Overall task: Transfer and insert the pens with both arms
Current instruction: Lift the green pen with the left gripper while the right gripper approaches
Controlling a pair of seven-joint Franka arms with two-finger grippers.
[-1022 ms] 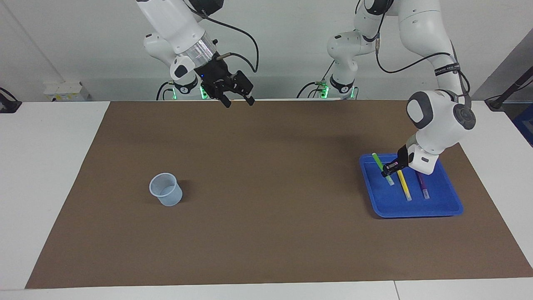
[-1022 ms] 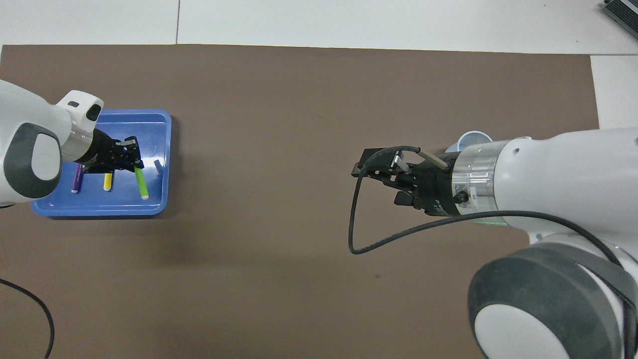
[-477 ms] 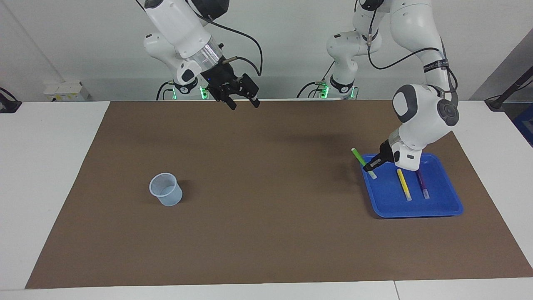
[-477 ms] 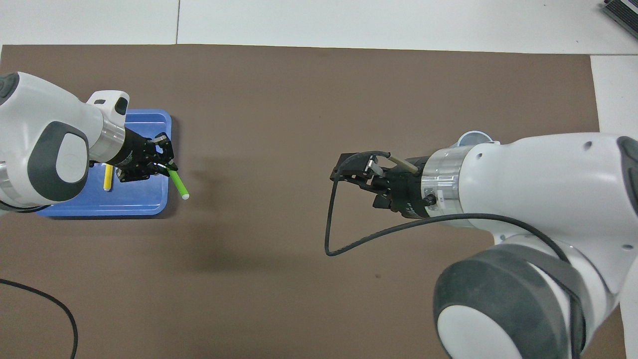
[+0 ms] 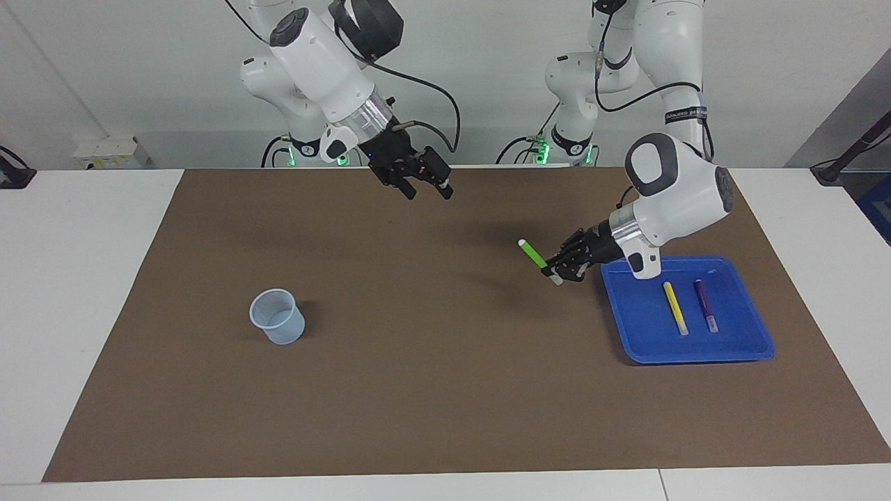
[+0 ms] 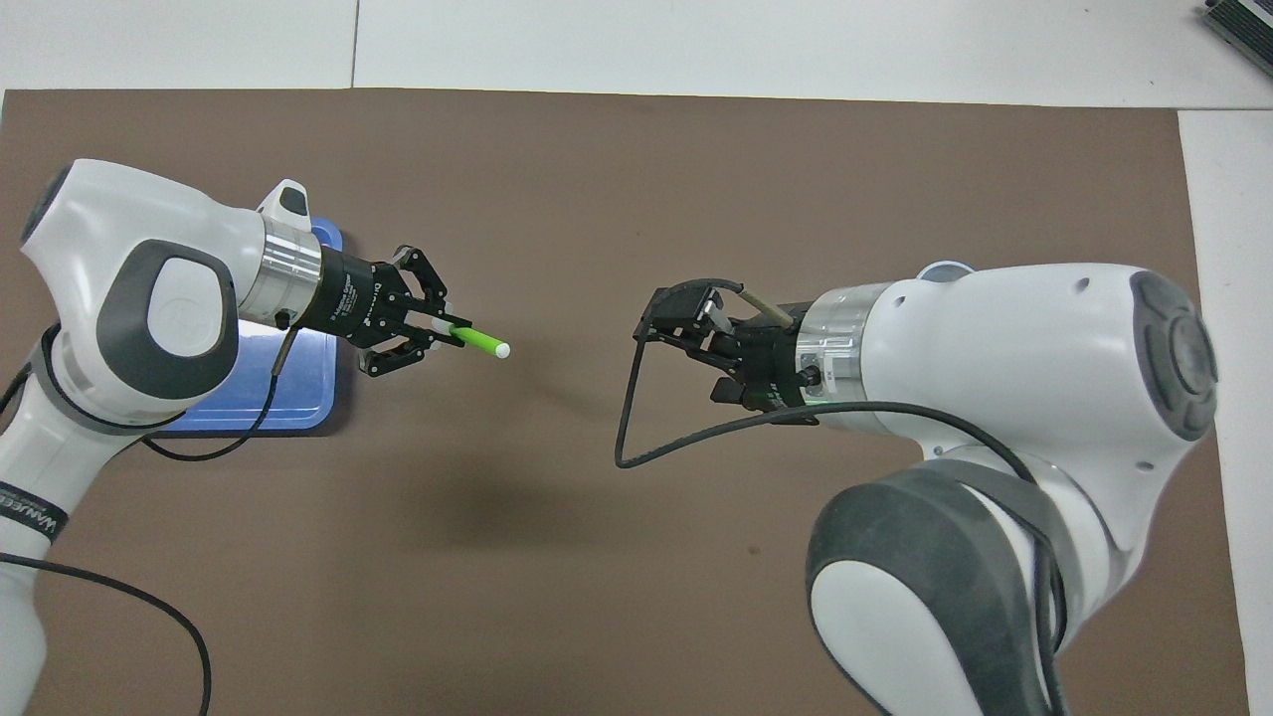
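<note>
beside tray (image 5: 762, 346): cup (image 5: 277, 317) (mat (image 5: 418, 390) between)

Three pens in all: one green pen (image 5: 534, 254), one yellow pen (image 5: 674, 307) and one purple pen (image 5: 704, 305). One blue tray (image 5: 696, 348), with two of the pens lying in it. One clear plastic cup (image 5: 277, 316). One brown mat (image 5: 390, 390) on one white table (image 5: 76, 278). Two white robot arms, each with one black gripper: the left gripper (image 5: 559, 268) and the right gripper (image 5: 426, 191)
</note>
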